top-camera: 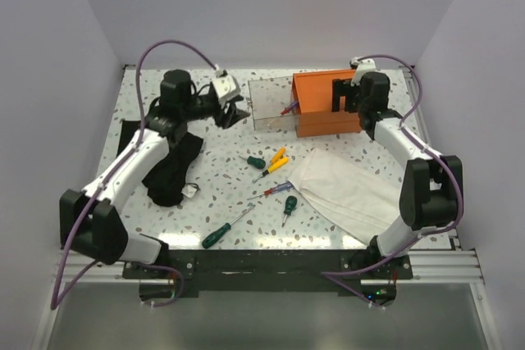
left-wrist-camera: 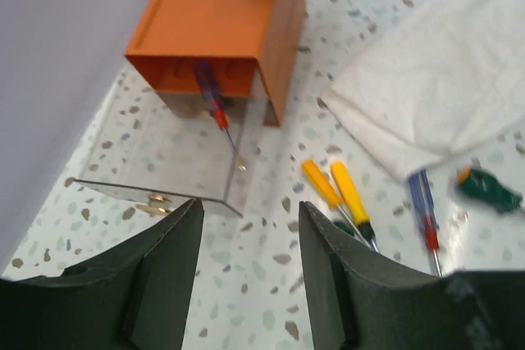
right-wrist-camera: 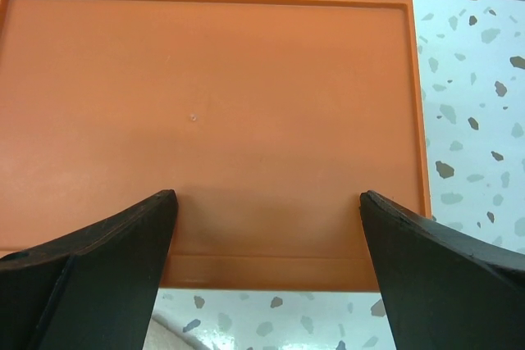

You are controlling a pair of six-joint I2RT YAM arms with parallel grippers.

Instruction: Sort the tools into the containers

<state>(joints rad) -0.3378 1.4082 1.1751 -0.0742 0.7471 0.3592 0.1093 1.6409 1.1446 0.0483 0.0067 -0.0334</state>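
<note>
The orange container (top-camera: 324,114) stands at the back right, with a clear drawer (top-camera: 269,104) pulled out to its left. A red-and-blue screwdriver (left-wrist-camera: 211,93) lies in that drawer, handle toward the box. My left gripper (left-wrist-camera: 250,227) hangs open and empty just outside the drawer's outer end (left-wrist-camera: 156,194). My right gripper (right-wrist-camera: 267,198) is open wide over the container's flat orange top (right-wrist-camera: 213,96), holding nothing. On the table lie two yellow screwdrivers (left-wrist-camera: 336,190), a red-and-blue one (left-wrist-camera: 424,212) and green-handled ones (top-camera: 251,161) (top-camera: 289,205) (top-camera: 220,234).
A white cloth (top-camera: 346,188) is spread at the front right, near the loose tools. A black fabric piece (top-camera: 171,168) lies under my left arm. Walls close in the table at the back and on both sides.
</note>
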